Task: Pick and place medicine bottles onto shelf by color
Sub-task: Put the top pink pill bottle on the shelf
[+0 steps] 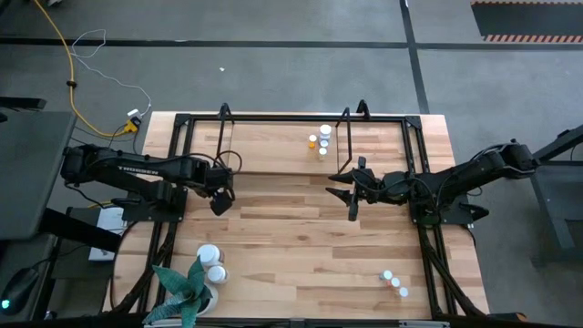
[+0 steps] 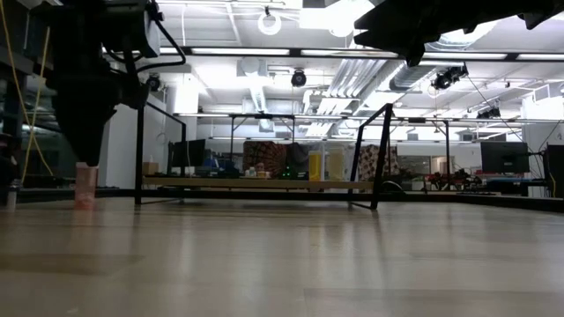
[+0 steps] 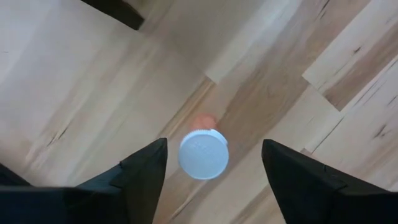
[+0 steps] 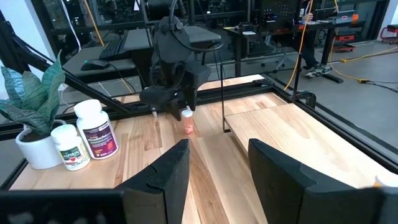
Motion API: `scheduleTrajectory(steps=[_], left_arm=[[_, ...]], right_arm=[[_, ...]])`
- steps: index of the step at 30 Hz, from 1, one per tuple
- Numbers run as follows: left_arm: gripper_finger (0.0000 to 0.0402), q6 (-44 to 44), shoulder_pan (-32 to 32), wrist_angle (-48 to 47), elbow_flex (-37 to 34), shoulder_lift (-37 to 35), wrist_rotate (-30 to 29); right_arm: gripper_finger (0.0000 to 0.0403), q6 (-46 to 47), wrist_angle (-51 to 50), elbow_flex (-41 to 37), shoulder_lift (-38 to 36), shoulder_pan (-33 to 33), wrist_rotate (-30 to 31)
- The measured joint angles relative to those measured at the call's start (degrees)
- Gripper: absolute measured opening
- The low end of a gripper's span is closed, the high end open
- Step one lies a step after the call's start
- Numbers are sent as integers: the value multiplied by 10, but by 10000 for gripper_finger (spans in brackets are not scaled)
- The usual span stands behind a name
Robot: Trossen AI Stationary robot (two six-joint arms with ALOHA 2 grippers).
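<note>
Left claw (image 3: 211, 177) hangs straight above a small orange pill bottle with a white round cap (image 3: 203, 154). Fingers stand apart on either side of the cap with clear gaps; nothing gripped. The bottle stands upright on the light-wood bench (image 1: 301, 237), just beside the low black-framed wooden shelf (image 1: 273, 146), at its front left corner.

Right claw (image 4: 214, 171) waits empty, fingers apart, in front of the shelf's right half, pointing across toward the left claw.

Other bottles relative to the shelf: a small cluster (image 1: 322, 138) already on its board right of centre; two larger white bottles (image 1: 211, 262) well in front of it by the green spiky plant in a white pot (image 1: 187, 287); three tiny ones (image 1: 394, 283) well in front on the right.

Risks: a finger landing on the cap or closing off-centre could tip the light bottle. A shallow pinch on the cap alone might let it slip during lift. Lifting toward the shelf, the claw could catch a black tube hoop.
</note>
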Motion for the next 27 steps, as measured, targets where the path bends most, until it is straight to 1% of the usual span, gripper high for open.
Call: scheduleTrajectory(steps=[5, 8, 11, 14, 18, 23, 27], left_arm=[[219, -1, 0, 0, 0, 0, -3], [209, -2, 0, -7, 0, 0, -11], [207, -2, 0, -9, 0, 1, -9], [208, -2, 0, -9, 0, 8, 9], [209, 7, 0, -9, 0, 30, 11], [209, 13, 0, 0, 0, 57, -11], [209, 18, 0, 1, 0, 60, -15]], right_arm=[[156, 0, 0, 0, 0, 0, 0], [156, 0, 0, 0, 0, 0, 0], [156, 0, 0, 0, 0, 0, 0], [156, 0, 0, 0, 0, 0, 0], [156, 0, 0, 0, 0, 0, 0], [156, 0, 0, 0, 0, 0, 0], [156, 0, 0, 0, 0, 0, 0]])
